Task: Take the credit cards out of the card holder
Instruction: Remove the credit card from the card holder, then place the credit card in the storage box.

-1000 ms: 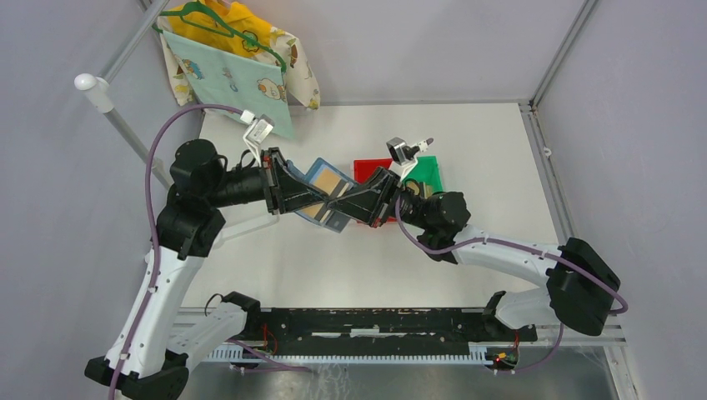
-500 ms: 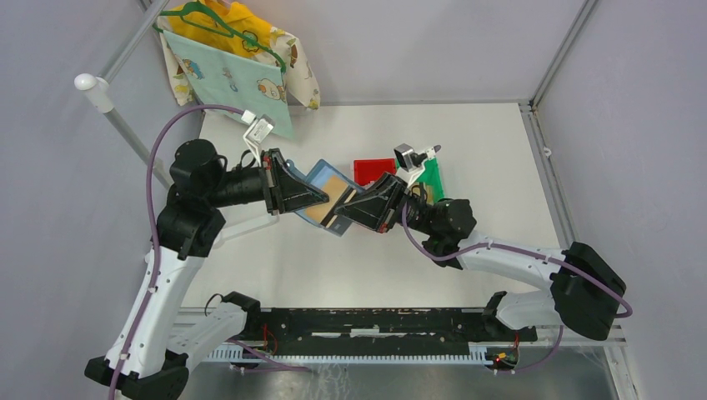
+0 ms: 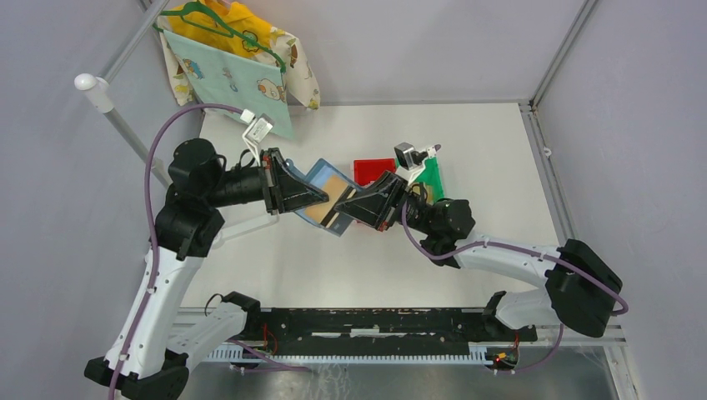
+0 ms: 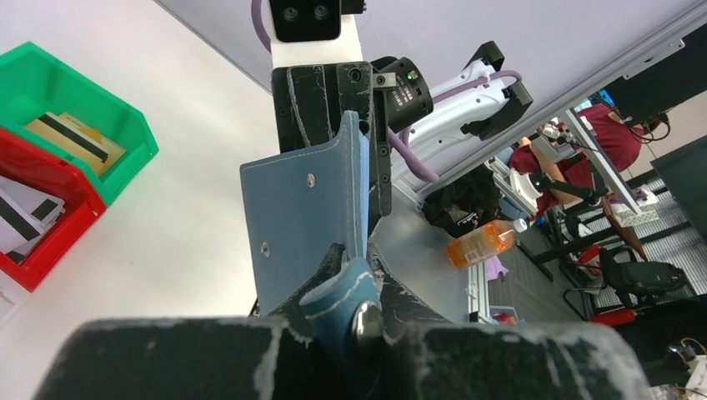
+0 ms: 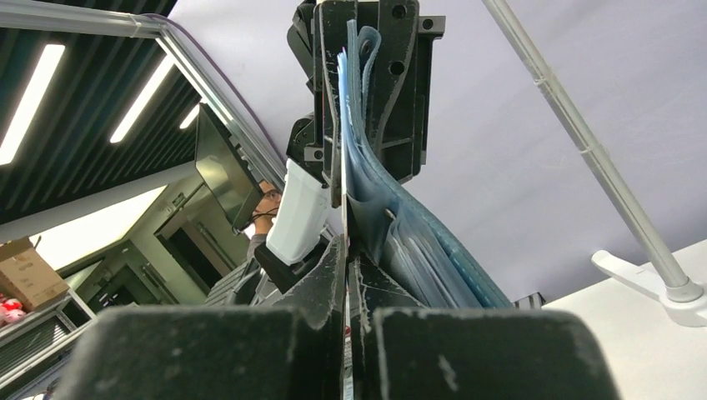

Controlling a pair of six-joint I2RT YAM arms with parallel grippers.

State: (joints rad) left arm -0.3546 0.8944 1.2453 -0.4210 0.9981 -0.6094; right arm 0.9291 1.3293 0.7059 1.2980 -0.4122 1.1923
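Meeting in mid-air above the table, both grippers work at one thing. The left gripper is clamped tight on the strap end of the blue card holder, which stands on edge, clear of the table. The right gripper has its fingers pressed together on a thin dark card seen edge-on, its far end inside the holder. Beyond sit a red bin with striped white cards and a green bin with a tan card.

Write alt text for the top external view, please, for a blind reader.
A slate-blue card holder hangs above a white table, gripped at one end by the left pincer while the right pincer grips a thin card at the other. A red bin and a green bin stand behind it.
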